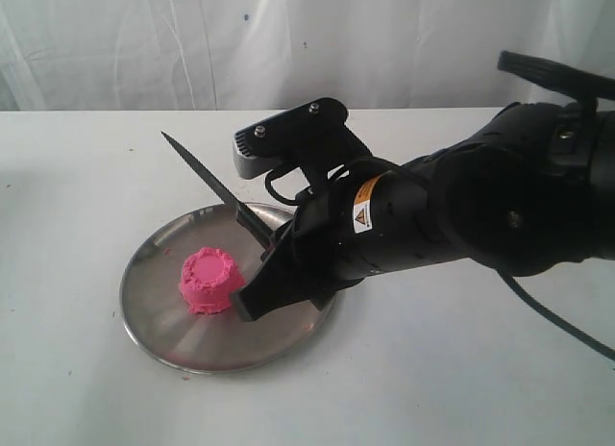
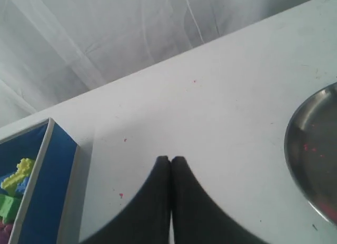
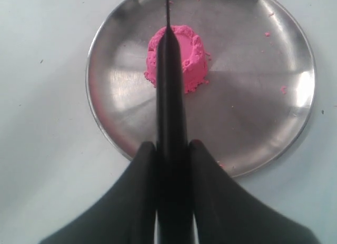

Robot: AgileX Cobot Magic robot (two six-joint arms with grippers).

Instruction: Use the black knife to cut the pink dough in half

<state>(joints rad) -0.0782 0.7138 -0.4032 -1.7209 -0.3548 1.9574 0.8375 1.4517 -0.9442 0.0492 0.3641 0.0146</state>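
Note:
The pink dough (image 1: pixel 211 280) (image 3: pixel 185 54) stands in one piece, a flat-topped dome, left of centre on the round steel plate (image 1: pixel 168 331) (image 3: pixel 253 97). My right gripper (image 1: pixel 261 265) (image 3: pixel 171 145) is shut on the handle of the black knife (image 1: pixel 202 172) (image 3: pixel 169 86), just right of the dough. The blade slants up and to the left, its tip in the air behind the dough and clear of it. In the right wrist view the knife lies across the dough's middle. My left gripper (image 2: pixel 170 160) is shut on nothing, over bare table left of the plate (image 2: pixel 310 144).
A blue box (image 2: pixel 37 175) with coloured toy pieces sits at the table's far left, seen only in the left wrist view. Pink crumbs dot the plate and table. A white curtain hangs behind the white table (image 1: pixel 461 369). The bulky right arm (image 1: pixel 461 215) spans the right side.

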